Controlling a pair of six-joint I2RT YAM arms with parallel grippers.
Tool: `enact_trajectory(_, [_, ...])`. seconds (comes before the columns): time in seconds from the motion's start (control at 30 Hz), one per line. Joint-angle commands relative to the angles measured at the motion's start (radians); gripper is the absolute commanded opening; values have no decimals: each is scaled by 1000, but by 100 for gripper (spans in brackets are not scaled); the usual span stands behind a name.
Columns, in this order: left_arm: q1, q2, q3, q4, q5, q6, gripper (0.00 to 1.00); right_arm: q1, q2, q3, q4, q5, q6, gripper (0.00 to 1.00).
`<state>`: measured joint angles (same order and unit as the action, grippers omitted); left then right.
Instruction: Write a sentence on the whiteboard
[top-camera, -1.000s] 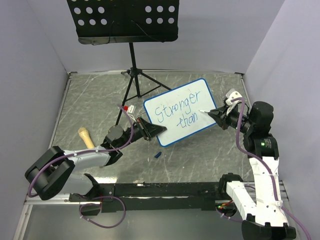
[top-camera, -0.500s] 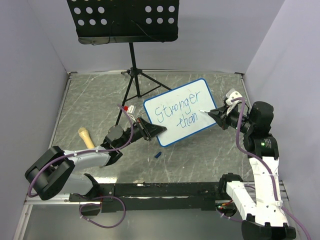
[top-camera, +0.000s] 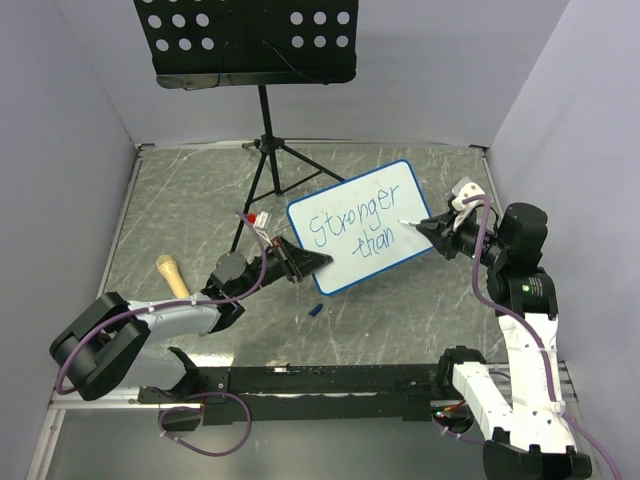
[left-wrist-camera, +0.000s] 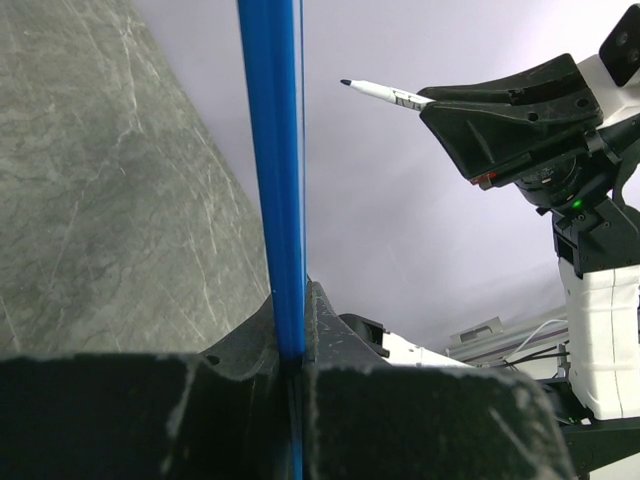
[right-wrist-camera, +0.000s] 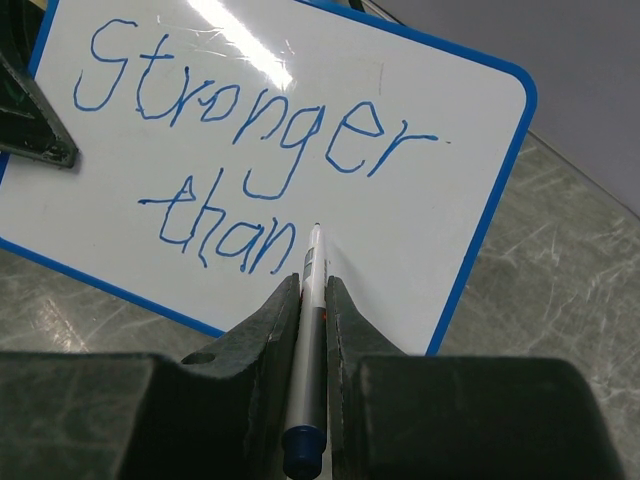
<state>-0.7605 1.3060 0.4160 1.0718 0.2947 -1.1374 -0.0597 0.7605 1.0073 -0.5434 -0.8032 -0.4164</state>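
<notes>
The right pincer is closed on a thin white marker, and the marker's tip points up the frame toward the whiteboard. The left pincer is also closed. It clamps the lower left edge of the whiteboard and holds it tilted above the desk, in the middle of the top view. The sentence so far reads "Stronger" and, under it, "than". Both lines run along the long axis of the board, from lower left to upper right in the top view. In the right wrist view, the marker tip stands just right of the last letter of "than". The white space for the next word lies further right on that same line, on the side of the board nearer the right arm. In the left wrist view the board is seen edge-on, and the tip seems a little apart from its face, though I cannot tell this surely. I judge that the next move is to bring the tip onto the surface and then go rightward along the line, while the left arm keeps the board steady.
</notes>
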Motion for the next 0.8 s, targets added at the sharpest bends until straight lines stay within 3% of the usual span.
enact_trajectory(0.0, [1, -51, 17, 151, 1, 14, 1, -9, -15, 4, 19, -19, -9, 0])
enact_trajectory(0.77, [10, -86, 14, 126, 15, 27, 1, -31, 11, 19, 39, -11, -16, 0])
